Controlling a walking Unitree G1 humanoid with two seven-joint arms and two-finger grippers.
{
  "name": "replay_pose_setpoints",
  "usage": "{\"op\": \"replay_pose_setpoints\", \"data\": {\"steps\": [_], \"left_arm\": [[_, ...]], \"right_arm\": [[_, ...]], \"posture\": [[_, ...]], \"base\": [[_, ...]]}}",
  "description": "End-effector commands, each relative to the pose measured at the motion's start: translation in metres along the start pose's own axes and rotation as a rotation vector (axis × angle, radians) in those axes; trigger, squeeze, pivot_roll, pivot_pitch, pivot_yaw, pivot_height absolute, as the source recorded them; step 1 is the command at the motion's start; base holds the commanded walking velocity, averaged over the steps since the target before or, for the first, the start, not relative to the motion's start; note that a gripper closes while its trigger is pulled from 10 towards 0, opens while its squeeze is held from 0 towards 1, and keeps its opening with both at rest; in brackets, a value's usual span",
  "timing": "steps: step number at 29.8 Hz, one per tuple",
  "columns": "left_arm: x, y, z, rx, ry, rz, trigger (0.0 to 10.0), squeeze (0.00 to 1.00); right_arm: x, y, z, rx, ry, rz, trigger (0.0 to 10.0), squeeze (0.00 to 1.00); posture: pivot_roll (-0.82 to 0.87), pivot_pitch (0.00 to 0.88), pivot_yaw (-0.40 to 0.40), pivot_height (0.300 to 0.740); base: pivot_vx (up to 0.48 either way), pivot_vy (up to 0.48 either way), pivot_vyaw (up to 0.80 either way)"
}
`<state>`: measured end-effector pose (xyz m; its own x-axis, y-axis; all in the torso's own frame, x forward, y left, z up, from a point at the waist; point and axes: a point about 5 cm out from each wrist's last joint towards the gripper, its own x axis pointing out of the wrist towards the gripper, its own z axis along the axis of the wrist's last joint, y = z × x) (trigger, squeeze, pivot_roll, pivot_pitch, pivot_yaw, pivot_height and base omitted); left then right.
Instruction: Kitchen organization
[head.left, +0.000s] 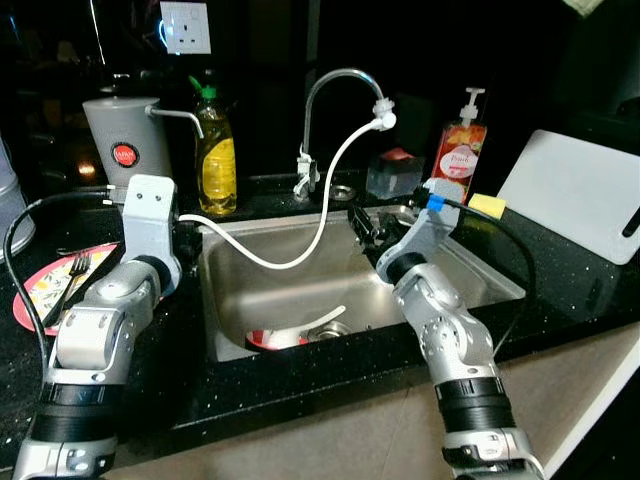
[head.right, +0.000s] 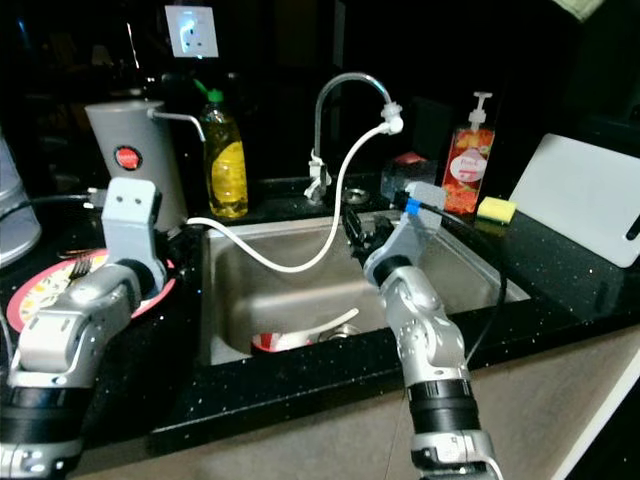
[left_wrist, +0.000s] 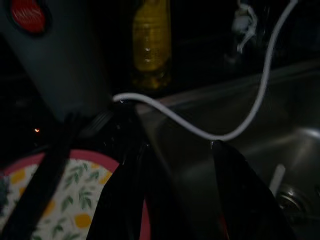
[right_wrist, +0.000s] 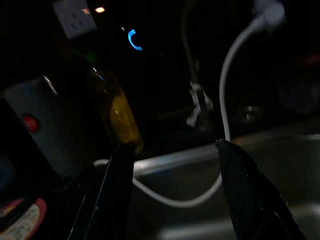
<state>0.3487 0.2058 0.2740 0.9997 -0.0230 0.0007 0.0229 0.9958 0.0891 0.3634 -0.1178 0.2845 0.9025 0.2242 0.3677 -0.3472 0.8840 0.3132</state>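
Observation:
A steel sink (head.left: 262, 290) is set into the black counter, and a red dish (head.left: 266, 340) with a white utensil (head.left: 312, 324) lies at its bottom. A floral plate (head.left: 98, 264) with a black fork (head.left: 66, 283) rests on the counter left of the sink. My left gripper (left_wrist: 175, 146) is open and empty, hovering where the plate's rim meets the sink's left edge. Over the sink's back right part, my right gripper (head.left: 362, 228) stands open with nothing between its fingers. A white hose (head.left: 330, 200) droops from the faucet (head.left: 335, 80) across the sink.
Behind the sink stand a grey canister with a red button (head.left: 125, 135), a yellow soap bottle (head.left: 215, 150), a clear box (head.left: 395, 172) and a red pump dispenser (head.left: 460, 150). A yellow sponge (head.left: 487, 205) and a white cutting board (head.left: 580, 190) are at the right.

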Motion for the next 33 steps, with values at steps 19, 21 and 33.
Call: {"op": "replay_pose_setpoints", "data": {"steps": [19, 21, 33], "left_arm": [[-0.009, 0.108, -0.027, -0.029, 0.255, 0.560, 10.0, 0.00], [-0.010, 0.113, -0.030, -0.023, 0.274, 0.577, 10.0, 0.00], [-0.005, 0.113, -0.049, -0.122, 0.354, 0.511, 10.0, 1.00]], "right_arm": [[-0.012, 0.002, -0.004, -0.016, 0.038, 0.036, 10.0, 0.00], [-0.012, 0.001, -0.004, -0.017, 0.039, 0.035, 10.0, 0.00], [-0.012, 0.001, -0.005, -0.016, 0.046, 0.031, 10.0, 0.00]], "posture": [[-0.04, 0.010, -0.025, 0.740], [-0.04, 0.010, -0.025, 0.740], [-0.04, 0.012, -0.024, 0.740]], "base": [[0.000, 0.000, 0.00], [0.000, 0.000, 0.00], [0.000, 0.000, 0.00]]}}
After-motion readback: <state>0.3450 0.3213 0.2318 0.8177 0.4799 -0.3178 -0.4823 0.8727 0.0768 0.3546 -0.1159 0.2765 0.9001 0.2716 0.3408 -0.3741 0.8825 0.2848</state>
